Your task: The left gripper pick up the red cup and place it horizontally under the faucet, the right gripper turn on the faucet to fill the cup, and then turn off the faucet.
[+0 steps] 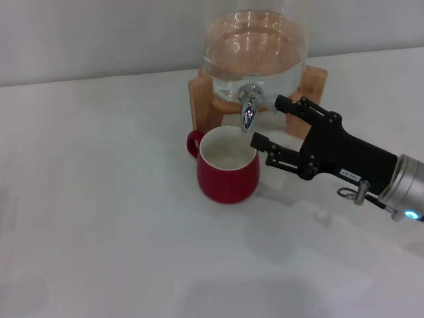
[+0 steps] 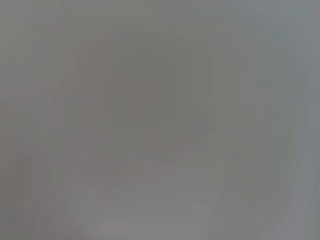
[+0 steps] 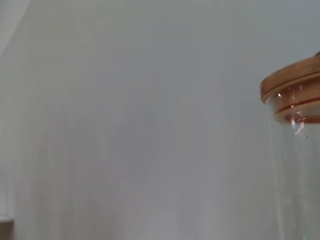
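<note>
The red cup (image 1: 227, 165) stands upright on the white table, directly under the spout of the chrome faucet (image 1: 250, 106), its handle pointing left. The faucet sits on the clear glass dispenser (image 1: 255, 53) in a wooden stand (image 1: 199, 89). My right gripper (image 1: 268, 122) is open, just right of the faucet and the cup's rim, one finger near the faucet's level and the other beside the cup. It holds nothing. The left gripper is out of view; the left wrist view shows only a blank grey surface.
The white table (image 1: 99, 218) spreads wide to the left and front of the cup. The right wrist view shows the dispenser's glass wall and wooden lid (image 3: 295, 90) against a pale wall.
</note>
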Robot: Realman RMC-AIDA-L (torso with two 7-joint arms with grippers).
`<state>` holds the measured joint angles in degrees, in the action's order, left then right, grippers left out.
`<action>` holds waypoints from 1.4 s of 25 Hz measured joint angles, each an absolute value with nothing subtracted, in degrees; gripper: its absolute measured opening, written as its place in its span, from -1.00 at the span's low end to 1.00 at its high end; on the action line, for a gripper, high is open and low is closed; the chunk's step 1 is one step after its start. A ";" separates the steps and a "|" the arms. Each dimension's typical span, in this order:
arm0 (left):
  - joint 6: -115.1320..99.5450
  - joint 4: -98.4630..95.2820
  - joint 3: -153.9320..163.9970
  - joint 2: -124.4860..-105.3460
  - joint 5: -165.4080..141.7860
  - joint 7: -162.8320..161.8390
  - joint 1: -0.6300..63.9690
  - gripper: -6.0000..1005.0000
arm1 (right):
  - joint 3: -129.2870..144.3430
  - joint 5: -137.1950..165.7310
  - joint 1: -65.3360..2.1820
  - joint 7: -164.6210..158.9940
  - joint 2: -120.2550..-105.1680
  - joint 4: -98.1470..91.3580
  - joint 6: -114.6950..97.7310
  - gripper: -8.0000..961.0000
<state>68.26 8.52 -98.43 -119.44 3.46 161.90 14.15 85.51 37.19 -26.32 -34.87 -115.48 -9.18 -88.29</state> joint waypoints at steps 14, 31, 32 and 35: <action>67.94 8.52 -98.44 -119.44 3.52 161.89 14.24 0.74 | 86.27 37.21 -26.20 -34.98 -115.58 -9.67 -89.38 0.75; 67.65 8.52 -98.44 -119.41 3.43 161.89 14.32 0.74 | 84.25 36.38 -25.67 -34.49 -115.12 -10.25 -90.32 0.75; 67.52 8.52 -98.44 -119.38 3.45 161.89 14.33 0.74 | 84.24 36.40 -25.41 -34.51 -115.11 -10.59 -90.60 0.75; 67.18 8.52 -98.44 -119.36 3.52 161.89 14.42 0.74 | 84.20 36.58 -24.42 -34.67 -115.06 -11.76 -90.95 0.75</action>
